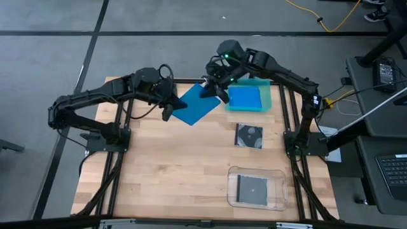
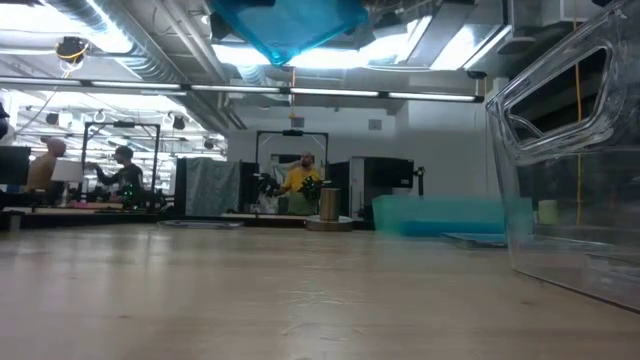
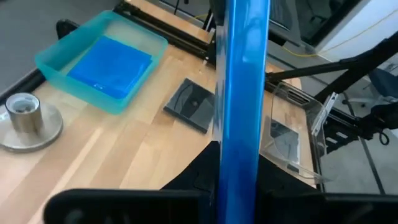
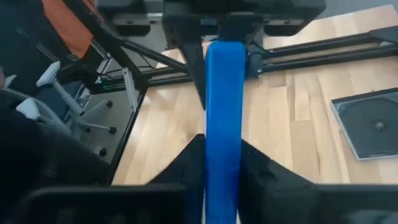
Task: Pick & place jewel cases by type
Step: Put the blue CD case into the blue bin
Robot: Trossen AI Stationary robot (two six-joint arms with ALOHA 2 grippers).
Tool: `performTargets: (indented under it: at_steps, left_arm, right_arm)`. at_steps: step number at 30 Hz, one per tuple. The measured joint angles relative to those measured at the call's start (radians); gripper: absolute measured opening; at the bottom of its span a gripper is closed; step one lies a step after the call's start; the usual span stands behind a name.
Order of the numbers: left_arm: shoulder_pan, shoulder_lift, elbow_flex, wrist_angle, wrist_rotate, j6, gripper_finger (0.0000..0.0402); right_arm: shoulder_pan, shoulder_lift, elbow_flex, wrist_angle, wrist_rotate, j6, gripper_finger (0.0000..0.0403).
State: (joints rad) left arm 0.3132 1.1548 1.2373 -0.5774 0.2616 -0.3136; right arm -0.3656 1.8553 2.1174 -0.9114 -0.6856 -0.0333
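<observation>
The blue case (image 1: 196,105) hangs in the air above the tabletop (image 1: 172,165), pinched at one edge by the left gripper (image 1: 169,106) and at the opposite edge by the right gripper (image 1: 212,88), each clamped on it; in both wrist views it runs edge-on between the fingers. Just beside the right gripper, a second blue case (image 1: 244,98) lies in the teal tray (image 1: 265,89). One dark case (image 1: 248,135) lies on bare wood, another (image 1: 252,189) in the clear tray (image 1: 278,175). No writing can be read.

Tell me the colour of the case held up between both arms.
Bright blue. The case shows best in the high view, held above the table.
</observation>
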Motion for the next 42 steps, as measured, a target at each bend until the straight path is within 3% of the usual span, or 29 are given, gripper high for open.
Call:
performTargets:
  at_steps: [7, 12, 15, 20, 26, 35, 42]
  left_arm:
    - [0.027, -0.014, 0.000, 0.031, 0.074, 0.044, 0.0020]
    - [0.060, -0.041, 0.000, 0.027, 0.218, 0.048, 0.0084]
    - [0.085, -0.080, 0.000, 0.032, 0.248, 0.047, 0.0128]
    - [0.139, -0.151, 0.001, 0.025, 0.225, 0.040, 0.0179]
    - [0.170, -0.179, -0.004, -0.026, 0.099, 0.047, 0.0190]
    - [0.165, -0.178, -0.085, -0.032, 0.061, 0.038, 0.0187]
    - [0.164, -0.178, -0.122, -0.041, 0.063, 0.020, 0.0187]
  right_arm:
    - [0.001, 0.000, 0.036, -0.018, -0.009, 0.056, 0.0051]
    - [-0.011, -0.001, 0.148, -0.243, 0.018, 0.018, 0.0051]
    - [-0.030, -0.002, 0.234, -0.379, 0.089, -0.012, 0.0051]
    - [-0.056, -0.038, 0.231, -0.495, 0.118, 0.023, 0.0051]
    - [-0.042, -0.035, 0.234, -0.611, 0.112, 0.033, 0.0051]
    - [-0.029, -0.033, 0.236, -0.555, 0.045, 0.115, 0.0051]
    - [-0.030, -0.033, 0.237, -0.409, 0.009, 0.261, 0.0051]
